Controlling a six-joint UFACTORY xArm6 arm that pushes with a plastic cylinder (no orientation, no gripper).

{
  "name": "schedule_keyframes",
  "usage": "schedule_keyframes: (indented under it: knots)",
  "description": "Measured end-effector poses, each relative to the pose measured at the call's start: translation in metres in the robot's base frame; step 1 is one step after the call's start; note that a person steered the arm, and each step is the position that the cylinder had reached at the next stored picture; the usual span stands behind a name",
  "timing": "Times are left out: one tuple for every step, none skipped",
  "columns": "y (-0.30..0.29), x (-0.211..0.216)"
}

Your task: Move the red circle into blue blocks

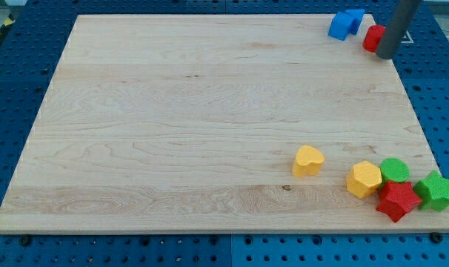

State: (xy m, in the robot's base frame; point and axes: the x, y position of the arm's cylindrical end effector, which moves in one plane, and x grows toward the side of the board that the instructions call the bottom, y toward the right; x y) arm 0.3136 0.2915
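Note:
The red circle sits near the board's top right corner. My tip touches its right side; the dark rod rises up and to the right out of the view. Two blue blocks lie close together just left of the red circle, with a small gap between them and it. Their exact shapes are hard to make out.
At the bottom right lie a yellow heart, a yellow hexagon, a green circle, a red star and a green star. The wooden board rests on a blue pegboard table.

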Motion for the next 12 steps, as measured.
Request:
schedule_keyframes:
  knots:
    - [0.026,0.000]
    - [0.040,-0.010]
    - [0.035,-0.013]
    - [0.034,-0.014]
    - [0.029,-0.014]
    - [0.015,-0.017]
    - [0.013,-0.019]
    - [0.007,-0.020]
    - [-0.008,-0.020]
    - [-0.016,-0.022]
    - [-0.019,-0.022]
    - [-0.020,-0.015]
